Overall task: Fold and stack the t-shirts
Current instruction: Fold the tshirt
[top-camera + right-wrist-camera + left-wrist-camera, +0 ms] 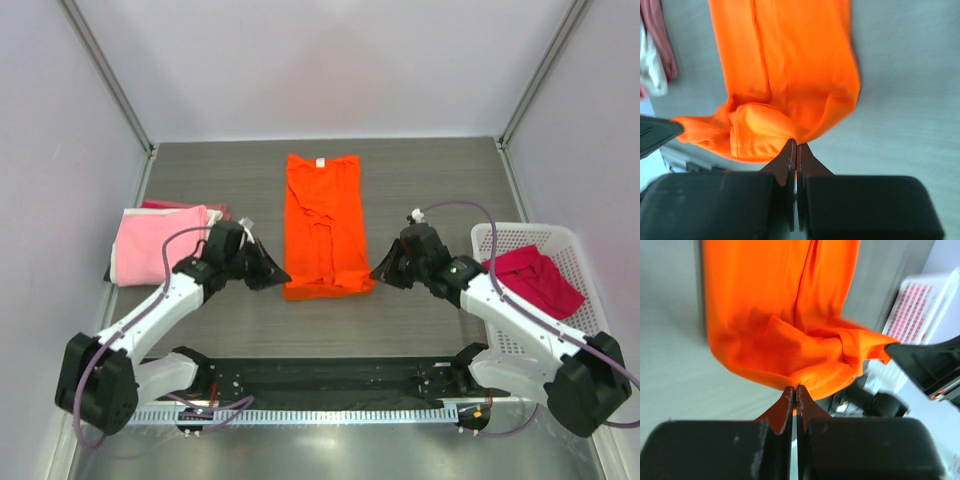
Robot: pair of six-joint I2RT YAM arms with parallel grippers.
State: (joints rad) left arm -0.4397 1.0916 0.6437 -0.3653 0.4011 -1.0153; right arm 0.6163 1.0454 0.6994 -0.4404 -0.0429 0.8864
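Note:
The bright orange t-shirt [323, 222] lies lengthwise in the middle of the table, sleeves folded in. My left gripper [281, 276] is shut on its near left hem corner [815, 382]. My right gripper [378, 271] is shut on its near right hem corner [790, 131]. The hem is lifted a little off the table. A folded light pink t-shirt [160, 243] lies at the left on a stack, with dark pink-red cloth [170, 206] showing at its far edge. A magenta t-shirt [535, 278] lies crumpled in the white lattice basket [575, 246] at the right.
The basket stands at the table's right edge beside my right arm. White walls and metal posts close in the table at the back and sides. A black mat strip [320, 380] lies along the near edge between the arm bases.

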